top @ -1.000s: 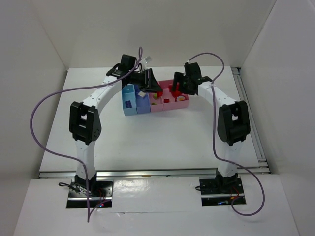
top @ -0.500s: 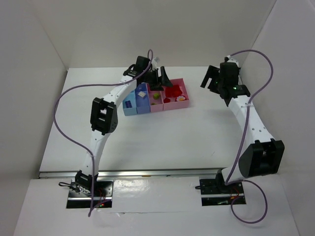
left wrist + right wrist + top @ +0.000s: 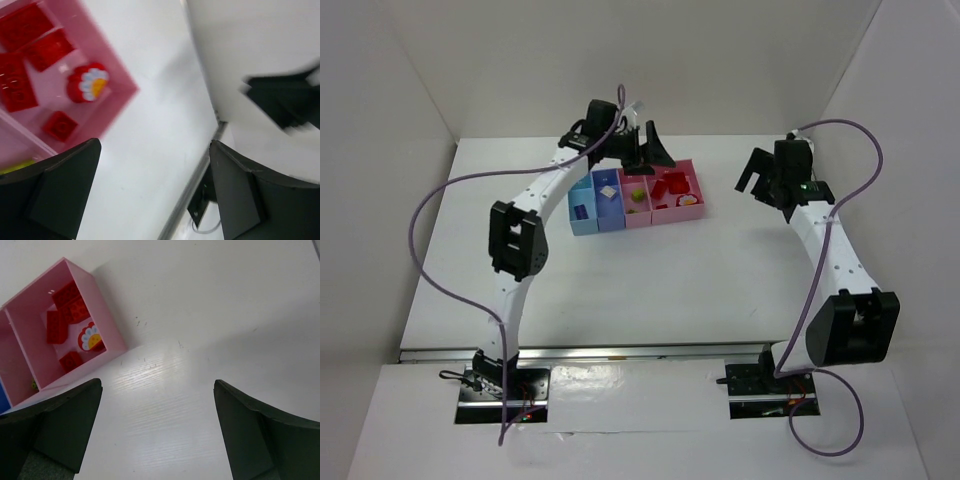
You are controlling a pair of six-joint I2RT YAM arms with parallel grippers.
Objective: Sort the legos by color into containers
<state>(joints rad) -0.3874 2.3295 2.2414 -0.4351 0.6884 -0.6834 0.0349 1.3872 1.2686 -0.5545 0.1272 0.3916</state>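
Observation:
The containers (image 3: 582,227) stand in a joined row at mid-table: light blue, periwinkle, pink and a wider pink bin (image 3: 678,212). Red legos (image 3: 669,184) lie in the wider pink bin (image 3: 107,315), and both wrist views show them, red legos (image 3: 65,310) and red legos (image 3: 20,30), beside a red flower-faced piece (image 3: 90,338). A yellow-green lego (image 3: 636,196) sits in the narrow pink bin. A blue lego (image 3: 579,211) is in the light blue bin. My left gripper (image 3: 647,150) hangs open and empty over the row's back edge. My right gripper (image 3: 758,173) is open and empty, to the right of the bins.
A small white piece (image 3: 608,190) lies in the periwinkle bin. White walls close the table at the back and both sides. A metal rail (image 3: 825,215) runs along the table's right edge. Purple cables loop off both arms.
My left gripper has opened and drawn back to the rear of the bins. My right arm has swung away from the wide pink bin to the right, jaws spreading wider.

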